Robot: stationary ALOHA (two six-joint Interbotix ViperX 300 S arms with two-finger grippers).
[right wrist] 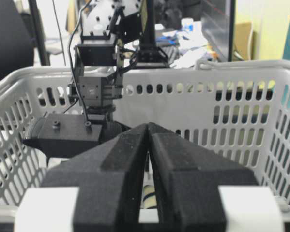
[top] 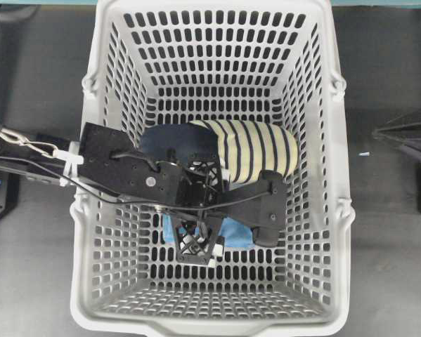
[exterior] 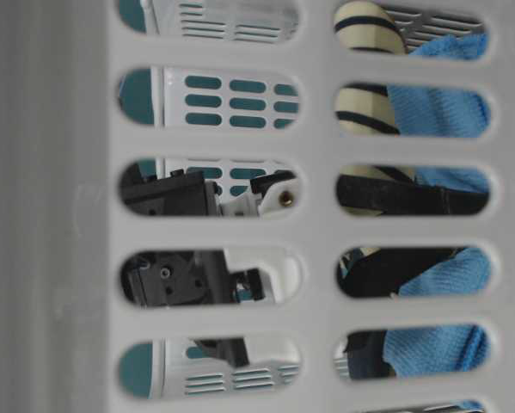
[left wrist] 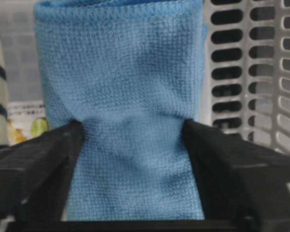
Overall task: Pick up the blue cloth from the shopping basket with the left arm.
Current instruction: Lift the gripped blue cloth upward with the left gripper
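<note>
Down in the shopping basket [top: 315, 182], the left gripper [top: 228, 221] reaches in over the left wall, and the blue cloth [left wrist: 123, 116] lies on a clear plastic package on the slotted floor toward the near end, just beside the striped slipper [top: 256, 151] and mostly hidden beneath the gripper in the overhead view. From the left wrist camera, the cloth fills the gap between the two black fingers [left wrist: 36, 164]; both pads touch its sides and the fabric narrows slightly where they meet it. The jaws stand partly apart with the cloth between them, so they bracket it, but a firm clamp is not evident.

The step in hand looks like the closing of the grasp. To do it well, the fingers should come together fully on the bunched fold before any lift, since soft microfibre compresses a lot and a light pinch could let it slide out. The cloth is well centred between the pads, which is good; closing here should gather several layers. The slipper edge shows at the left of the wrist view, so the lift should go straight up to avoid dragging it along. The fingertips probably sit close to the slotted floor, and catching a slot is a risk.

The right gripper [right wrist: 148, 159] waits outside the basket with its jaws pressed together, holding nothing.
</note>
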